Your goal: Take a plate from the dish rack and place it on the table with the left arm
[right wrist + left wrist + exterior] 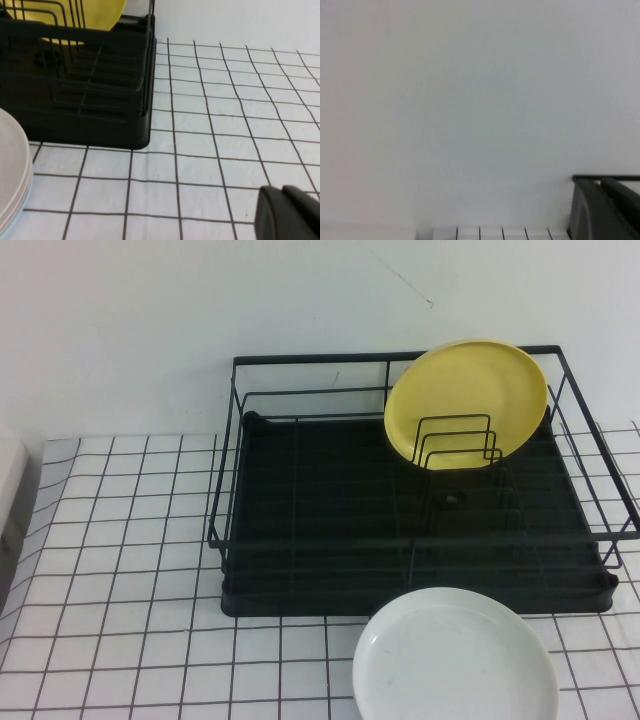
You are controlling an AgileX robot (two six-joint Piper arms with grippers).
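Note:
The yellow plate (pixel 470 380) stands on edge, leaning in the wire dividers at the back right of the black dish rack (pixel 300 600). It also shows in the right wrist view (pixel 100 12), behind the rack's corner (pixel 100 115). Neither arm shows in the high view. In the left wrist view my left gripper (pixel 598 183) is empty, fingers together, facing the white wall with a strip of the gridded table (pixel 490 234) below. In the right wrist view my right gripper (pixel 283 191) is empty, fingers together, low over the table (pixel 225 100) to the rack's right.
A stack of plates, a white one on top, lies flat on the table (pixel 120 540) just in front of the rack's right half; its rim shows in the right wrist view (pixel 10 175). A pale object (pixel 10 490) stands at the table's left edge. A white wall rises behind.

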